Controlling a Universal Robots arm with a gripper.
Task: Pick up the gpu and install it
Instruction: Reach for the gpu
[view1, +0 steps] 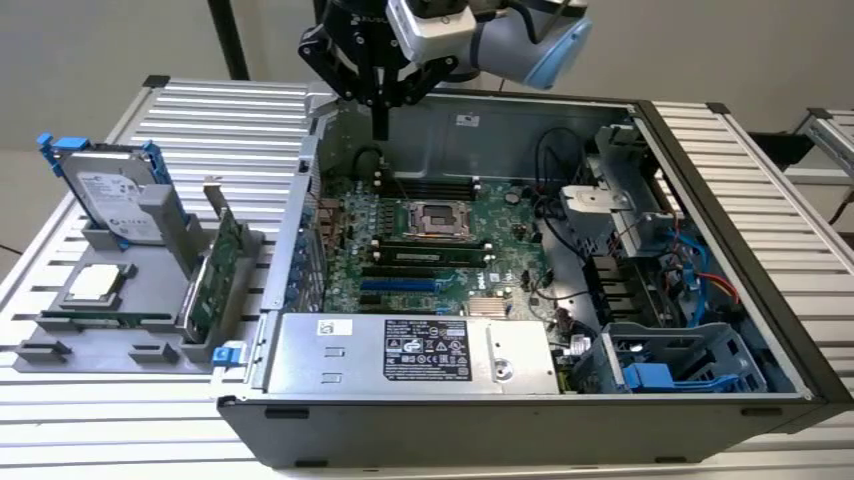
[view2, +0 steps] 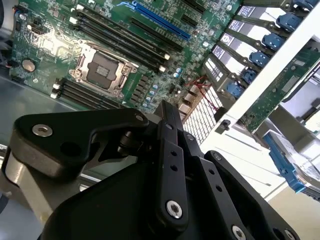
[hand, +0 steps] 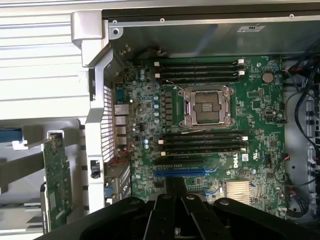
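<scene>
**Jaws empty over the open case (view1: 507, 430), gpu (view1: 216, 272) in its rack**

The arm (view1: 514, 40) hangs its jaws above the case, pressed together and holding nothing. The motherboard (view1: 434, 240) faces up, presumably so cards can be pushed in from above. The gpu is well apart from the jaws, beyond the case wall. It stands on edge in a grey holder (view1: 154, 352) on the surface (view1: 200, 120), likely so that its upper edge is free to pinch.

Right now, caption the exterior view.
Gripper hovers above the open computer case; gpu upright in the rack beside it.
</scene>
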